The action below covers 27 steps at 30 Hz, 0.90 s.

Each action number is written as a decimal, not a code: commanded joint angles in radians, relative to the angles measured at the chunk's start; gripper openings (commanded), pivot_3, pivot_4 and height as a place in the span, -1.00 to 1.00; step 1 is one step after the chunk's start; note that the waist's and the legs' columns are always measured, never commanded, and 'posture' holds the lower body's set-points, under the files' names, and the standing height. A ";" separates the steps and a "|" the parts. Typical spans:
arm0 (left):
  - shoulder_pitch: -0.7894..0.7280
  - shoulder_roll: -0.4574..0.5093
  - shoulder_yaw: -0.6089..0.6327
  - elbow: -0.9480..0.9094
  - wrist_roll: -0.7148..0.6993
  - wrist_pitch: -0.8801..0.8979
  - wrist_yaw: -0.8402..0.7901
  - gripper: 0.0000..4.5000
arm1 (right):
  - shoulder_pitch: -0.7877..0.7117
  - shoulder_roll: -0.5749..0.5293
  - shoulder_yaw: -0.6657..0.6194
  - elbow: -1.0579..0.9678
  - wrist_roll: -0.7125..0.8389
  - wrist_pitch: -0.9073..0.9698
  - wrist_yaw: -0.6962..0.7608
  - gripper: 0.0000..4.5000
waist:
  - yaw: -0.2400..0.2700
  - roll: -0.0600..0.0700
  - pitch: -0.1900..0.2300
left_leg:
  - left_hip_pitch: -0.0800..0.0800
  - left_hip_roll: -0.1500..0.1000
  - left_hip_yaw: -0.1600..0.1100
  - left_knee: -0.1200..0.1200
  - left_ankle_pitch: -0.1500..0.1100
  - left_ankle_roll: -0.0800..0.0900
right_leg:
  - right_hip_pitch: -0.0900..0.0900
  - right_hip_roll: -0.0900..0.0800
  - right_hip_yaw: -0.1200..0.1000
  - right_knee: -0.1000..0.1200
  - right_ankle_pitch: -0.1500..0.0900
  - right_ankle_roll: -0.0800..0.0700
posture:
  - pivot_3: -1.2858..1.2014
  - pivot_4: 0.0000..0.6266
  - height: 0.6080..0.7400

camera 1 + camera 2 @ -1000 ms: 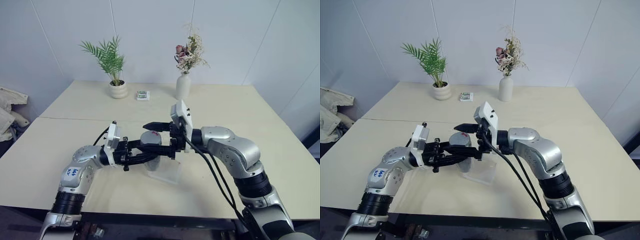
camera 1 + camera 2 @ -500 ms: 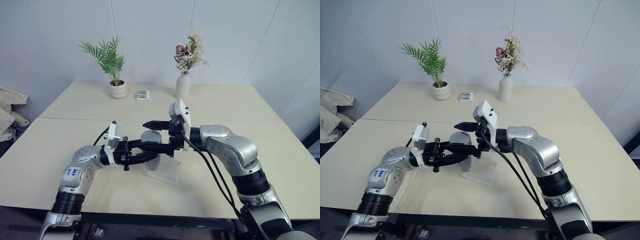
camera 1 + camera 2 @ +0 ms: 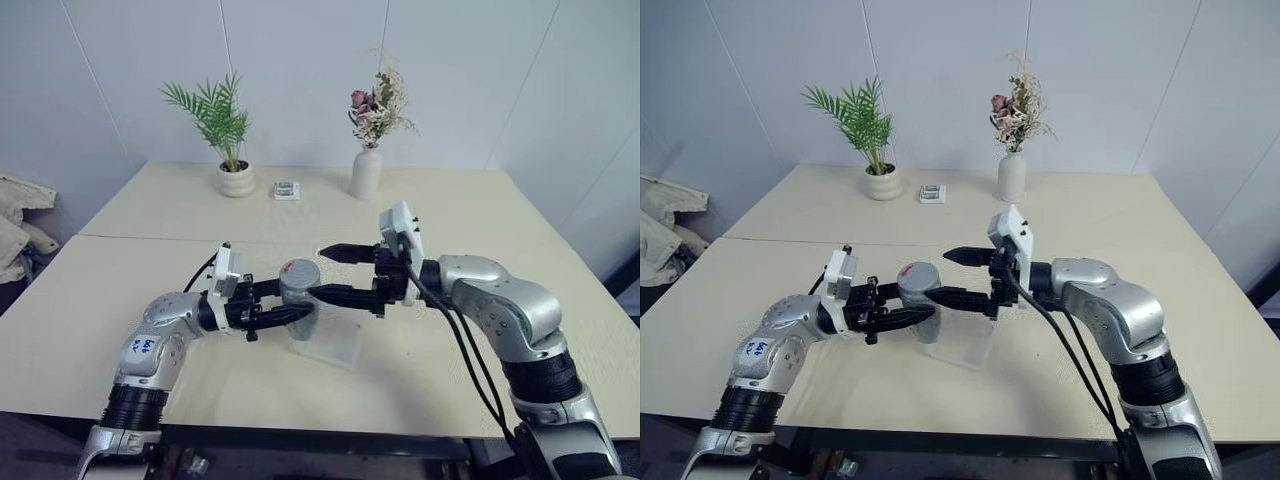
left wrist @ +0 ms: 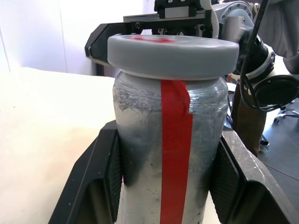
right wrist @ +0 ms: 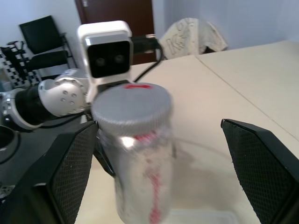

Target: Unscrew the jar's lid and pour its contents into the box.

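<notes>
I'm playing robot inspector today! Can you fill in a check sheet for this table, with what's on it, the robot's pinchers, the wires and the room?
Surface: pale table, seam across it.
Job's things: jar upright, lid on, above the clear box; contents not visible.
Clutter: plant pot, flower vase, small carton at the far edge.
Grippers: left gripper shut on jar; right gripper open, beside the lid.
Cables: black cables along right arm.
Surroundings: white walls; cloth at left.

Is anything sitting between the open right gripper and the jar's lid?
Nothing visible. The right gripper faces the lid across open air, while the left gripper is shut on the jar below the lid.
</notes>
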 commanded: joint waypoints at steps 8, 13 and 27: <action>-0.012 -0.004 0.006 -0.022 -0.009 -0.017 -0.021 -0.09 | 0.022 -0.045 -0.057 -0.018 0.023 0.006 0.003 0.97 | 0.000 0.000 0.000 | 0.000 0.000 0.000 0.000 0.000 0.000 | 0.000 0.000 0.000 0.000 0.000 0.000 | 0.03 -0.52 1.00; -0.011 -0.004 0.007 -0.019 -0.008 -0.017 -0.022 -0.09 | 0.050 -0.088 -0.078 -0.051 0.088 0.036 0.066 0.97 | 0.000 0.000 0.000 | 0.000 0.000 0.000 0.000 0.000 0.000 | 0.000 0.000 0.000 0.000 0.000 0.000 | 0.03 -0.52 1.00; -0.006 -0.005 0.003 -0.031 -0.007 -0.013 -0.020 -0.09 | -0.049 0.011 -0.002 -0.032 0.086 0.021 0.047 0.97 | 0.000 0.000 0.000 | 0.000 0.000 0.000 0.000 0.000 0.000 | 0.000 0.000 0.000 0.000 0.000 0.000 | 0.03 -0.52 1.00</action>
